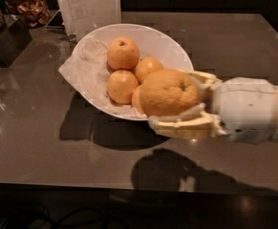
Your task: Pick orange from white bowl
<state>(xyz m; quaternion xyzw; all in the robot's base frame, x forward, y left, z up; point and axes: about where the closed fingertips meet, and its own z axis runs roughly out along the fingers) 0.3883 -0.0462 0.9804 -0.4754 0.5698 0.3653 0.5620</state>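
My gripper (176, 101) reaches in from the right and is shut on the orange (167, 92), a large dull yellow-orange fruit with rough skin and a dark stem dimple. One cream finger (181, 126) lies under it, the other (203, 76) behind it. I hold the orange lifted over the near right rim of the white bowl (169, 44), a wide shallow bowl lined with crinkled white paper (83, 68). Several smaller smooth oranges (122, 53) remain in the bowl.
The bowl stands on a dark glossy table (43, 142). A white upright card (90, 4) stands behind the bowl. A dark container (7, 37) and jars of snacks (28, 8) sit at the back left. The table's front edge runs along the bottom.
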